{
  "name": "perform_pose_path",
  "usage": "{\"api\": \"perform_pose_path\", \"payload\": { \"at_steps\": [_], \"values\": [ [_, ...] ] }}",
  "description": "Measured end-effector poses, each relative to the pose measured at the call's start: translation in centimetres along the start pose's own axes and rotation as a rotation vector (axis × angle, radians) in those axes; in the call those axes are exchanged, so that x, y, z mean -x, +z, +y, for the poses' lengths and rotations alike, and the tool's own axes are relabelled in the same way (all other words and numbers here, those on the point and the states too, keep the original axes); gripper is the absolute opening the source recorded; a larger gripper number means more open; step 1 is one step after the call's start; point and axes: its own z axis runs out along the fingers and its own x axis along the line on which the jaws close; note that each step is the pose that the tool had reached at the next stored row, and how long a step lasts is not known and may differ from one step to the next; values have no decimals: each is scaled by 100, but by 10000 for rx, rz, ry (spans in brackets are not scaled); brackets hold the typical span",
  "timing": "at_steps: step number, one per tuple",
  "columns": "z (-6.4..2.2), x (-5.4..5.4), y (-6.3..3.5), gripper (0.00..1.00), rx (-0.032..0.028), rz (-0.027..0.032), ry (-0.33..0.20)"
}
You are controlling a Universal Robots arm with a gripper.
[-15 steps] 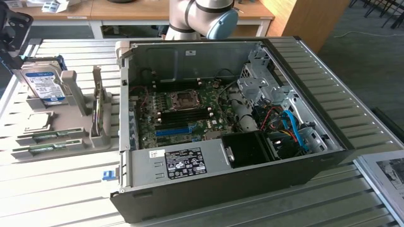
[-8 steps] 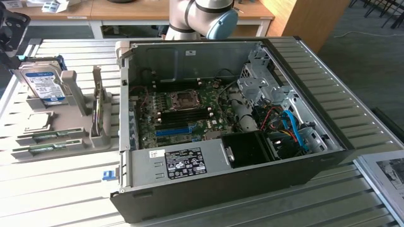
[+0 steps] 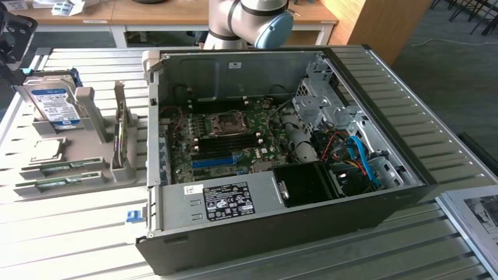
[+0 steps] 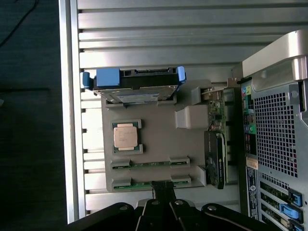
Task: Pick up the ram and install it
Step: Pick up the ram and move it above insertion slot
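Two ram sticks, long thin green boards, lie flat in slots of the grey holder tray (image 3: pixel 97 175) at the exterior view's left: one ram stick (image 3: pixel 60 168) (image 4: pixel 149 164) and a second (image 3: pixel 56 185) (image 4: pixel 137 183) beside it. My gripper (image 4: pixel 162 187) is shut with nothing in it. It hangs well above the tray, and in the wrist view its dark fingertips line up over the middle of the second stick. The open computer case (image 3: pixel 280 157) lies on its side with the motherboard (image 3: pixel 225 137) exposed.
The tray also holds an upright hard drive (image 3: pixel 51 102) (image 4: pixel 134 82), a square silver processor (image 3: pixel 46 150) (image 4: pixel 126 136) and a graphics card on edge (image 3: pixel 121 137) (image 4: pixel 215 159). The arm's joint (image 3: pixel 249 20) stands behind the case. Cables and a drive cage fill the case's right side.
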Motion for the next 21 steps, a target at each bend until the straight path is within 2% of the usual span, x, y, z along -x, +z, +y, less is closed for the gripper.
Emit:
{"api": "perform_pose_path", "payload": {
  "at_steps": [9, 21],
  "values": [
    [0, 0, 0, 10, 6, 12, -241],
    [0, 0, 0, 10, 21, 41, -892]
  ]
}}
